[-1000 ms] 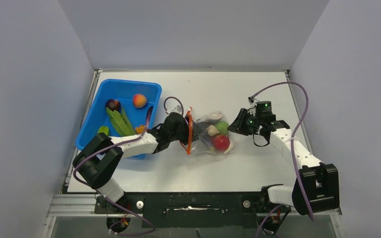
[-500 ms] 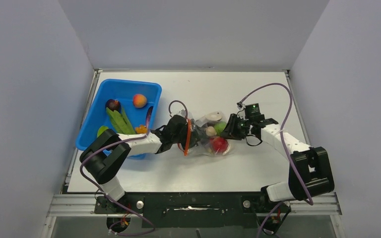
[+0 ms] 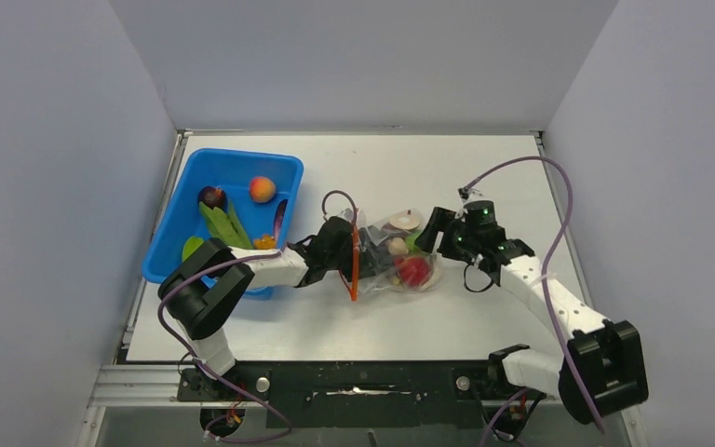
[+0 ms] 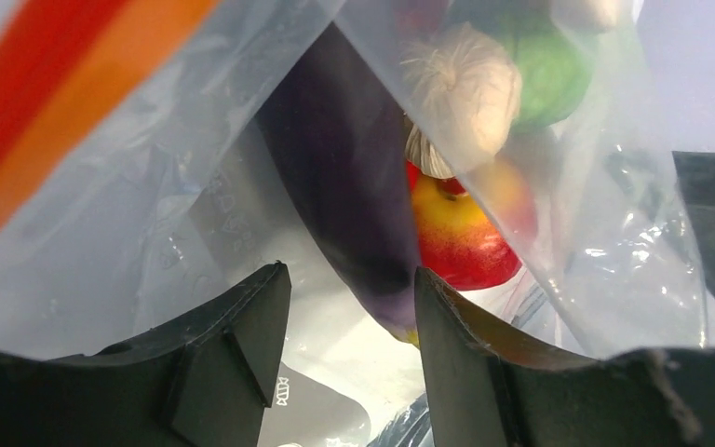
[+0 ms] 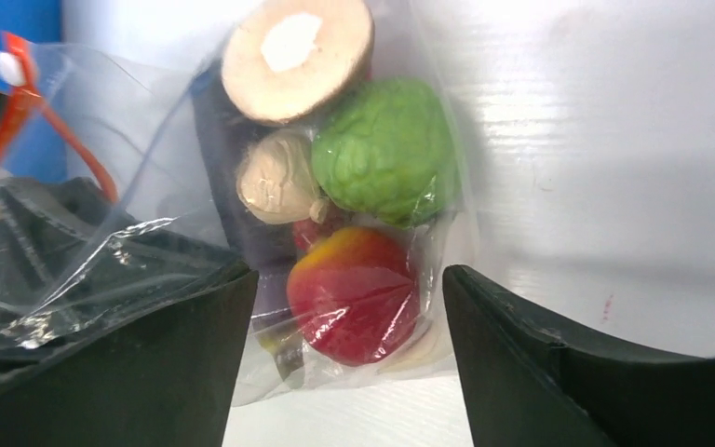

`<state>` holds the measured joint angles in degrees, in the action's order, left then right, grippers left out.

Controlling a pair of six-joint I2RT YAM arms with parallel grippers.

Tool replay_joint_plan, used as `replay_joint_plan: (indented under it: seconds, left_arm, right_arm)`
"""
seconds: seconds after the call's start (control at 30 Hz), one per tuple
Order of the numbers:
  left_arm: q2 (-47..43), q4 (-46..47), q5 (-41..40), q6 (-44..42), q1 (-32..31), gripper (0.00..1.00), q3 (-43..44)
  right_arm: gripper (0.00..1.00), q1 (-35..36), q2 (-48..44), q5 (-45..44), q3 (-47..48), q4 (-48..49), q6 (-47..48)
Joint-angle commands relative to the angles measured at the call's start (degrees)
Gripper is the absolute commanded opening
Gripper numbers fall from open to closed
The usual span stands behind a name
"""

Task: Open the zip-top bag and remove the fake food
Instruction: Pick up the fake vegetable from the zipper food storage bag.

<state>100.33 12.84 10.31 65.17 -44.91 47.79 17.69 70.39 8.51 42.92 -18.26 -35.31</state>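
1. white table (image 3: 484,168) boxed in by plain grey walls; both arm bases sit at its near edge.
2. mid-table lies the zip-top bag (image 3: 379,277). its orange-red zipper strip (image 3: 355,263) faces the left gripper (image 4: 349,279), whose fingers stand parted at the mouth, pinching nothing i can make out.
3. right gripper (image 5: 349,275) is spread wide, straddling the bag's closed end without clamping it.
4. fake food (image 3: 414,270) sits inside the bag: red fruit (image 5: 358,293), green bumpy ball (image 5: 386,149), beige bulb (image 5: 277,182), round mushroom slice (image 5: 296,56) and dark purple piece (image 4: 349,186).
5. my read: the mouth looks parted and emptying is not yet done. next, the right claw should close on the film at the closed end, while the left reaches for the purple piece.
6. farther left, the blue bin (image 3: 242,152) holds a peach (image 3: 262,189) and green pods (image 3: 223,228).
7. faint marks on the plastic cannot be read; no brand shows.
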Motion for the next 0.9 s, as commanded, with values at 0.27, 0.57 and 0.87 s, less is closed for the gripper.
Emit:
replay_joint_plan:
  seconds: [0.27, 0.57, 0.87]
  left_arm:
    - [0.3, 5.08, 1.14, -0.06, -0.17, 0.6, 2.99]
    - [3.27, 10.85, 3.98, 3.29, 0.25, 0.6, 2.64]
    - [4.87, 1.35, 0.02, -1.44, 0.08, 0.53, 7.04]
  right_arm:
    - [0.79, -6.46, -5.36, 7.36, -5.11, 7.08, -5.52]
    - [0.52, -6.38, 1.88, 14.33, -7.86, 9.8, -6.24]
    - [0.42, -6.46, 3.49, 11.92, -8.52, 8.45, -5.75]
